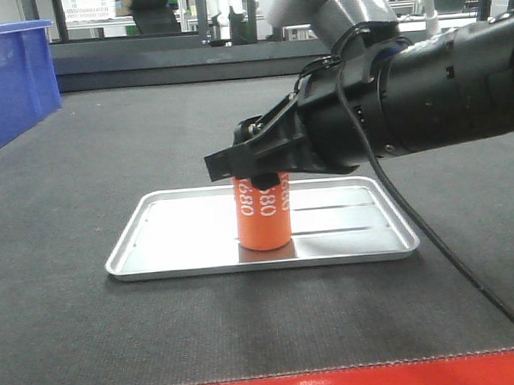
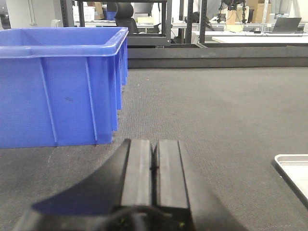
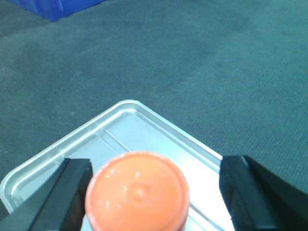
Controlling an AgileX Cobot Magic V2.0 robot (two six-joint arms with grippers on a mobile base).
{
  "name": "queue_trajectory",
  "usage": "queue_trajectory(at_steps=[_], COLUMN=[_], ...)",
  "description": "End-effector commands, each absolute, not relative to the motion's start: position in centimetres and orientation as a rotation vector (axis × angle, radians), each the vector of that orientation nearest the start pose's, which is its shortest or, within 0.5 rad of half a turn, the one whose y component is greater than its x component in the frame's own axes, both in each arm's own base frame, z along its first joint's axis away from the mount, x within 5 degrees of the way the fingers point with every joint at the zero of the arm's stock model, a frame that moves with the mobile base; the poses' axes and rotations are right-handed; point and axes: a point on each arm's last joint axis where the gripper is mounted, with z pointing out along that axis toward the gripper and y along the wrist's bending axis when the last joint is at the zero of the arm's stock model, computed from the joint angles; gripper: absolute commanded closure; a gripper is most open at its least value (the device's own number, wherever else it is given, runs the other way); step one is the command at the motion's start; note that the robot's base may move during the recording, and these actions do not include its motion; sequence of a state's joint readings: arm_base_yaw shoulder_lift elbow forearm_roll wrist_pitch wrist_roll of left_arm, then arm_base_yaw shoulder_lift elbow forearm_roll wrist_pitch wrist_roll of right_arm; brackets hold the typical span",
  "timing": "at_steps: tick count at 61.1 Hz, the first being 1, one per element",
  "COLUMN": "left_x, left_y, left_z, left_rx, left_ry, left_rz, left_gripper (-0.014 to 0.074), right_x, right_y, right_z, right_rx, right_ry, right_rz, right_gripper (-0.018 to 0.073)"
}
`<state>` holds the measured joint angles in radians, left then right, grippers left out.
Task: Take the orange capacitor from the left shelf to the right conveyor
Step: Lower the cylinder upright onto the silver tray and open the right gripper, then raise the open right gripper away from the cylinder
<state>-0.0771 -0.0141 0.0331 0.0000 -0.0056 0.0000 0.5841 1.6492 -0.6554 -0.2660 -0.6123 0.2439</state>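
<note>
The orange capacitor stands upright in a shallow silver tray on the dark belt of the right conveyor. My right gripper is open and straddles the capacitor's top. In the right wrist view the orange cap lies between the fingers; the left one is close against it and the right one stands well apart. My left gripper is shut on nothing, low over the belt. The left shelf is out of view.
A blue plastic bin stands on the belt at the far left, just ahead of my left gripper. The conveyor's red front edge runs along the bottom. Racks and desks stand behind the belt.
</note>
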Motion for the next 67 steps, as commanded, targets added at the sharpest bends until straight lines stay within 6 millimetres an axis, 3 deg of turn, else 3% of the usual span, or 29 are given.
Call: queue_trajectory(at_steps=[1, 20, 26, 31, 39, 44, 57, 67], left_x=[5.6, 5.6, 5.6, 5.6, 5.6, 5.6, 5.6, 5.6], left_y=[-0.4, -0.4, -0.4, -0.4, -0.4, -0.4, -0.4, -0.4], left_z=[21.3, 21.3, 21.3, 21.3, 21.3, 21.3, 21.3, 21.3], left_rx=[0.049, 0.049, 0.049, 0.049, 0.049, 0.049, 0.049, 0.049], left_ry=[1.414, 1.414, 1.414, 1.414, 1.414, 1.414, 1.414, 1.414], left_rz=[-0.066, -0.066, -0.066, -0.066, -0.066, -0.066, -0.066, -0.066], left_gripper=[0.0701, 0.0701, 0.0701, 0.0701, 0.0701, 0.0701, 0.0701, 0.0701], right_x=[26.1, 25.1, 24.3, 23.5, 22.4, 21.9, 20.8, 20.8], right_y=[19.1, 18.4, 17.8, 17.2, 16.2, 15.7, 15.0, 14.8], right_z=[21.8, 25.2, 26.9, 28.4, 30.1, 30.7, 32.4, 32.5], right_rx=[-0.605, -0.552, -0.502, -0.468, -0.456, -0.453, -0.442, -0.434], right_ry=[1.646, 1.552, 1.548, 1.552, 1.556, 1.561, 1.512, 1.495], right_rz=[0.6, 0.641, 0.675, 0.689, 0.666, 0.653, 0.655, 0.655], right_gripper=[-0.0069, -0.0062, -0.0006, 0.0132, 0.0523, 0.0486, 0.0512, 0.0512])
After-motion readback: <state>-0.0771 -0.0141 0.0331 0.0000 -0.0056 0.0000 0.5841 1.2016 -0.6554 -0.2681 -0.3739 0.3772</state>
